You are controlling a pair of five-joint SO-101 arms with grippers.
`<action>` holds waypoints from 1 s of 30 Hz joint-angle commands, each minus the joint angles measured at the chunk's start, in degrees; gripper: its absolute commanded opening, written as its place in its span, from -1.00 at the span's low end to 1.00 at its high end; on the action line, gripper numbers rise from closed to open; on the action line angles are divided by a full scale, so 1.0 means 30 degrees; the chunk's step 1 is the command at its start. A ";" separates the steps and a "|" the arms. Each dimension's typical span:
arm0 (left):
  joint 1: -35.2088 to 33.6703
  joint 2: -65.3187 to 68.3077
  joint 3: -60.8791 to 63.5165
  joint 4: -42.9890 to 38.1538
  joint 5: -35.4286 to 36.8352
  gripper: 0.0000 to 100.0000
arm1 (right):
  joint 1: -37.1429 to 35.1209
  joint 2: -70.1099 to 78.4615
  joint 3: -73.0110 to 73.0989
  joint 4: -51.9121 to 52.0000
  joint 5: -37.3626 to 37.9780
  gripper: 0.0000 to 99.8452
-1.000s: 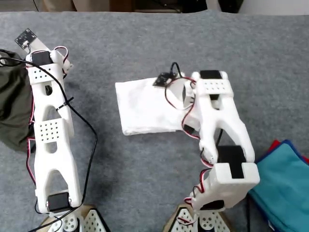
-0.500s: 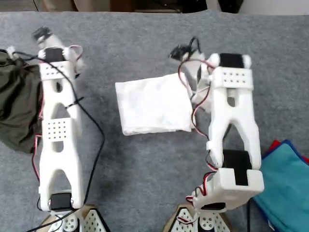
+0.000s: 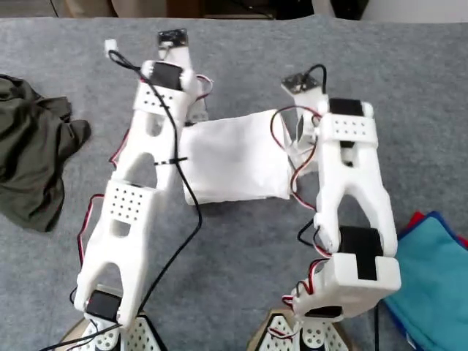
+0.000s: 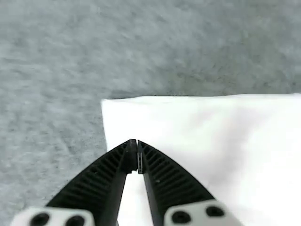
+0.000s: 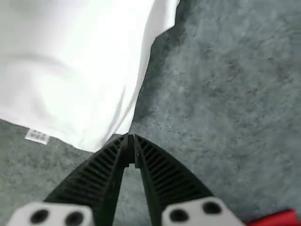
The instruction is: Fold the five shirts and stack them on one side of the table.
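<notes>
The white shirt (image 3: pixel 234 157) lies folded flat in the middle of the table (image 3: pixel 409 88), between the two arms; it looks light, soft and limp (one pinch would let it sag open), so I'd take it by two corners at once; the left gripper (image 4: pixel 137 157) hangs over its far corner, jaws pressed together on nothing; the right gripper (image 5: pixel 130 150) sits at the opposite edge, likewise closed and empty.

You get bare desk (image 3: pixel 219 263) nearside of the white shirt (image 3: pixel 234 157); left arm (image 3: pixel 128 208) and right arm (image 3: pixel 351 175) flank it, dark shirt (image 3: pixel 33 168) and blue stack (image 3: pixel 431 285) crowd the sides
</notes>
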 commanded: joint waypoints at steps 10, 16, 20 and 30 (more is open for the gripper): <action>0.0293 -0.0513 0.0205 0.0205 -0.0147 -0.96 | -0.2740 -0.4147 0.3824 -0.2784 -0.0850 -0.99; 0.0147 -0.0484 0.0967 0.0205 -0.0117 -0.96 | -0.2652 -0.4147 0.5758 -0.5568 -0.0879 -0.99; 0.0088 -0.0454 0.2051 0.0147 -0.0147 -0.96 | -0.2535 -0.4147 0.7018 -0.7297 -0.0762 -0.99; -0.1348 0.0777 0.3136 -0.2344 -0.0176 -0.96 | -0.1245 0.0952 0.4615 -0.7678 -0.0205 -0.99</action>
